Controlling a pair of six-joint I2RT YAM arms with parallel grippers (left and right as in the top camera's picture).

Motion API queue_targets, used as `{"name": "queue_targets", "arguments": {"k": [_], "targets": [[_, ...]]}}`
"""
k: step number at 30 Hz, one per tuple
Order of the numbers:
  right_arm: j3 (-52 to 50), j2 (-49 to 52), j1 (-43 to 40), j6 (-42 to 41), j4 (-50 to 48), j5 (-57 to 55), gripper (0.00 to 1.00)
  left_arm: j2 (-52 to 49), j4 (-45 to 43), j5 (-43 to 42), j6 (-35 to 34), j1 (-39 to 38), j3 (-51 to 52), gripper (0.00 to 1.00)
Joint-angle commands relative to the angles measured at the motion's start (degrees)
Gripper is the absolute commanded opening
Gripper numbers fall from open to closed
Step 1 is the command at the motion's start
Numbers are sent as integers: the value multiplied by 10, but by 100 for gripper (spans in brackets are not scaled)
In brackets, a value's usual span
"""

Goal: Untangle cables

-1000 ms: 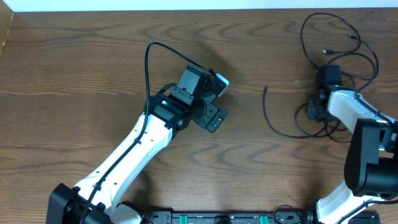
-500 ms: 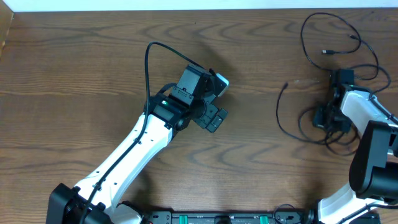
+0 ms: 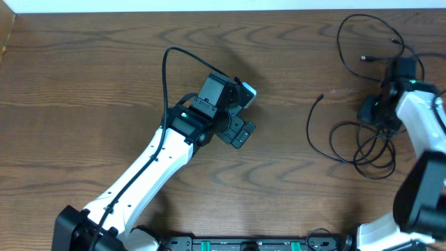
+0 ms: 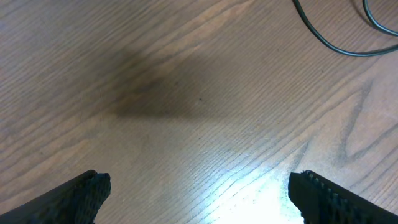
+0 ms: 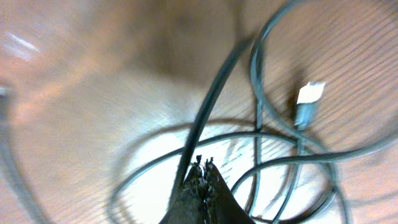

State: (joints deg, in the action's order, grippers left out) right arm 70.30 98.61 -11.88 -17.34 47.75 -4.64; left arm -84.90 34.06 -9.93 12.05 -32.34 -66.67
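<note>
Two arms: the left arm (image 3: 153, 167) reaches from the near edge to the middle of one brown wooden table (image 3: 83, 63); the right arm (image 3: 421, 118) stands along the right-hand side.
Two grippers: one on each arm, and they are set differently.
Left gripper (image 3: 245, 111): its fingers are spread wide with nothing between them. It hangs over bare wood near the middle of the table, well apart from the cords. Its own camera shows two dark fingertips (image 4: 87, 193) at the bottom corners, with only tabletop in the gap.
Right gripper (image 3: 373, 111): its fingers are pressed together, pinching one black cord. In its wrist camera the cord runs up and away from the closed fingertips (image 5: 198, 186).
One heap of cables (image 3: 362, 143): thin black cords lie in the far right part of the table, in overlapping loops on the wood, beside and under the right gripper.
Number of cords: the loops cross too much to count them surely, but there are at least two.
Three loose ends, seen from overhead: one by the far edge (image 3: 397, 42), one just nearer than that (image 3: 365, 58), and one pointing toward the table's middle (image 3: 320, 96).
One pale plug end (image 5: 309, 99): it shows blurred in the right wrist view, lying on the wood among the loops.
Two curved stretches of black cord (image 4: 336, 43): these cross the upper right corner of the left wrist view.
</note>
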Motion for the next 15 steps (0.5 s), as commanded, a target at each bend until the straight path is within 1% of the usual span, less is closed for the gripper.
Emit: {"name": "queue_targets", "arguments": {"k": [1,3,5,9,11,12,14,15], "targets": [[21,-78,-1,-6,10,3,2,-2,0,6,1,2,-7,98],[21,-111,7,-3,23,36,2,-2,0,5,1,2,-7,98],[21,-131,13,17,28,51,2,-2,0,6,1,2,-7,98],[21,-180,16,28,39,57,6,-2,0,6,1,2,-7,98],[21,-220,16,28,36,57,6,-2,0,5,1,2,-7,98],[21,-243,16,28,24,58,9,-2,0,5,1,2,-7,98],[21,-275,16,26,-10,62,28,-2,0,5,1,2,-7,98],[21,-295,16,20,-46,77,44,-2,0,6,1,2,-7,98]]}}
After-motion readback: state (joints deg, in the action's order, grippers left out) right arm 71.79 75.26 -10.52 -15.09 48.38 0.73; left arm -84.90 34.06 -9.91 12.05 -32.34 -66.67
